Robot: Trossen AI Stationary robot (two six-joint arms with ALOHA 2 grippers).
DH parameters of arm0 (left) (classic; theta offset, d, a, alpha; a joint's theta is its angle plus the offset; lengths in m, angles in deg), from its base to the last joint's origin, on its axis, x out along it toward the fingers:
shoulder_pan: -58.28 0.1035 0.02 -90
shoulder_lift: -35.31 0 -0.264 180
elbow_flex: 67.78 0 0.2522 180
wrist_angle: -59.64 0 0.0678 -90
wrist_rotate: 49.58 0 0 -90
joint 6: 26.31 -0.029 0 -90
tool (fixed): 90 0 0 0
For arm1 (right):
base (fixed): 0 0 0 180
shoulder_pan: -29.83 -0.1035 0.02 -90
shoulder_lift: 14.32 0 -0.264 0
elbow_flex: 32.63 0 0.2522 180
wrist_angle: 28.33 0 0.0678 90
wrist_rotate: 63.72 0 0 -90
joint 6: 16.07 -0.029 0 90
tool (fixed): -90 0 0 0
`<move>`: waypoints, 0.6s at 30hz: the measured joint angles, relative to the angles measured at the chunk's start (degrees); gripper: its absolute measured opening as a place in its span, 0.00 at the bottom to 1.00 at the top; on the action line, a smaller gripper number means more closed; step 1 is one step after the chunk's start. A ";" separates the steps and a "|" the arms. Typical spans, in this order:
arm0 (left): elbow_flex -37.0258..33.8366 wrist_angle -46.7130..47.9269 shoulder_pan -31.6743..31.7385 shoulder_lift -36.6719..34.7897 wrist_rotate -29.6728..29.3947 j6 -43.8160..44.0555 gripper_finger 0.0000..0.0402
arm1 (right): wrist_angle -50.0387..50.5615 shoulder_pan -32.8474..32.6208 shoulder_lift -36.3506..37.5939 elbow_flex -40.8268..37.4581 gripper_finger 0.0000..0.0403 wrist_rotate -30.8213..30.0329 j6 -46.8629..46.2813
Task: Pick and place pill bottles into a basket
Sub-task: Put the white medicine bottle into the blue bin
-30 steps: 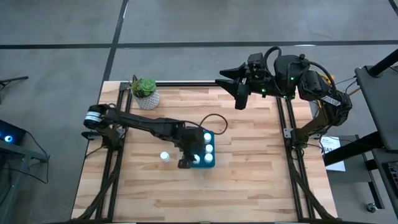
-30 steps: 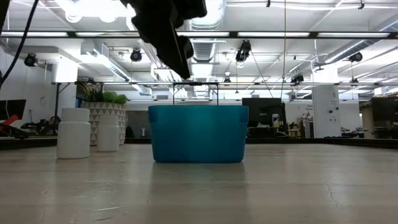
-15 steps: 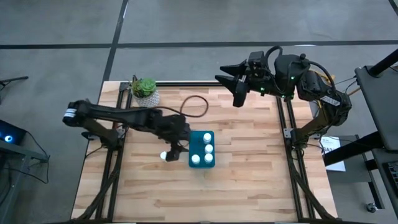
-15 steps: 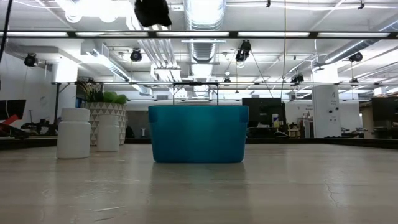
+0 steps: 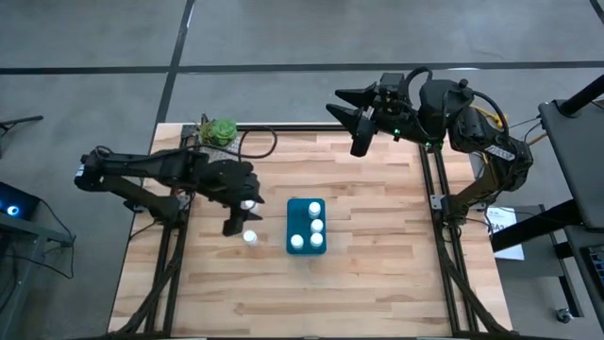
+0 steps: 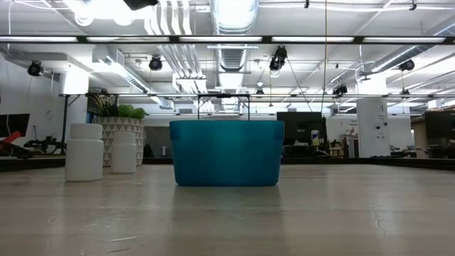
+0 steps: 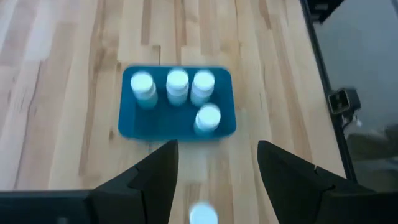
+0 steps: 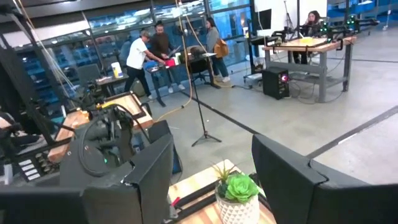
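Observation:
The teal basket stands mid-table and holds several white pill bottles. One bottle stands on the wood left of the basket, and another shows beside my left arm. The low view shows both left of the basket. My left gripper is open and empty, high above the table left of the basket. In its wrist view a bottle shows below, between the fingers. My right gripper waits open over the far edge.
A white plant pot with a green plant stands at the far left corner, and a dark cable loop lies beside it. Bare wood lies right of and in front of the basket. People show in the room beyond.
My left gripper has gone from above the basket's near left part toward the table's left edge and has risen out of the low view. The basket and the two bottles on the table have stayed in place.

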 joint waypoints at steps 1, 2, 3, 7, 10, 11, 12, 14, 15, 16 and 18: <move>-0.02 1.73 0.00 -0.47 0.00 -0.14 0.50 | -0.03 0.06 0.01 -0.18 0.52 0.00 -0.04; -0.02 2.68 0.00 -0.77 0.00 -0.19 0.50 | -0.05 0.19 0.01 -0.39 0.52 0.00 -0.03; -0.02 2.81 0.00 -1.31 0.00 -0.46 0.50 | -0.03 0.24 0.00 -0.47 0.52 0.01 -0.02; -0.04 6.96 0.00 -2.49 0.03 -2.10 0.50 | 0.05 0.24 -0.04 -0.86 0.52 0.02 0.18; -0.11 10.47 0.00 -2.93 0.15 -3.51 0.50 | 0.19 0.24 -0.04 -1.07 0.52 0.02 0.20; -0.15 10.74 0.00 -2.98 0.21 -3.99 0.50 | 0.24 0.24 -0.04 -1.14 0.52 0.04 0.21; -0.52 10.93 0.00 -3.11 0.40 -4.53 0.50 | 0.29 0.24 -0.04 -1.16 0.52 0.02 0.20; -1.59 10.74 0.00 -3.18 1.48 -4.67 0.50 | 0.29 0.24 -0.04 -1.25 0.52 0.04 0.21; -2.16 9.92 0.00 -3.18 2.31 -4.65 0.50 | 0.26 0.24 -0.04 -1.25 0.52 0.04 0.25; -2.97 9.69 -0.04 -3.18 3.40 -4.62 0.50 | 0.28 0.24 -0.04 -1.25 0.52 0.04 0.35; -5.20 10.33 -0.26 -3.12 4.57 -4.57 0.50 | 0.26 0.24 -0.04 -1.36 0.52 0.04 0.58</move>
